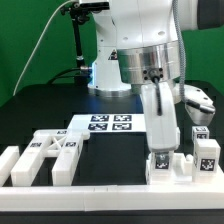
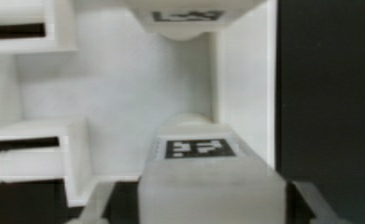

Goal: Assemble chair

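Your end effector [image 1: 160,150] grips the tagged chair piece [image 2: 197,170], jaws half-closed. The piece sits directly below it, long axis seemingly upright.

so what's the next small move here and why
Probably opening the jaws to let go of the piece. The pincer is down on a white chair piece by the border rail, with another tagged piece close beside it. Whether it grips firmly is unclear, but the piece seems set down, so it no longer needs the hold.

Chair parts [image 1: 45,158] are matte white with black-and-white square tags [image 2: 198,149]. Table [image 1: 110,165] black. Central marker board [image 1: 78,124] white, tagged likewise. Arm [image 1: 140,30] glossy white. Upper-left wall [image 1: 25,40] green.
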Tool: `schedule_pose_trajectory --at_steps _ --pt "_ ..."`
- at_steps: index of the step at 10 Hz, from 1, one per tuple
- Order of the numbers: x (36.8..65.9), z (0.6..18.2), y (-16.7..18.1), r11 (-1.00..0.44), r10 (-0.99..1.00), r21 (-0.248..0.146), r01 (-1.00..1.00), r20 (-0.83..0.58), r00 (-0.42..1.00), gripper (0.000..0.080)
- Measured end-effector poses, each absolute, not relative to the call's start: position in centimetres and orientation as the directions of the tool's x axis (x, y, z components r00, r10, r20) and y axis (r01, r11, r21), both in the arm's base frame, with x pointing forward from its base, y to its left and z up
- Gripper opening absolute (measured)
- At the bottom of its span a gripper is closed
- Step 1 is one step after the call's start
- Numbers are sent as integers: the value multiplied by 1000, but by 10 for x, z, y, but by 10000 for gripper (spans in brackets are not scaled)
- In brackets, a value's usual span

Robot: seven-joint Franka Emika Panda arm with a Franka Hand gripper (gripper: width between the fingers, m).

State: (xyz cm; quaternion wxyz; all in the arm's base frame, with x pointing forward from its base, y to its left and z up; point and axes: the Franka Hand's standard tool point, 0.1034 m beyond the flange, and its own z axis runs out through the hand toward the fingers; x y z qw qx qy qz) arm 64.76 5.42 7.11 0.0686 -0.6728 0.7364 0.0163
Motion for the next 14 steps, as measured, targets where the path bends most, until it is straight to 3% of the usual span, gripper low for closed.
schedule_pose_trajectory --at_steps 2,4,7,10,14 --pt "644 69 50 196 -975 -46 -980 -119 -189 289" --pt "643 68 49 203 -973 -42 -978 -119 -197 289" --pt "646 74 54 165 -980 -54 -985 -121 -158 609" --pt "653 115 50 77 -989 -108 -991 -136 -62 648" --pt "652 109 50 76 -989 -102 -992 -133 -62 649"
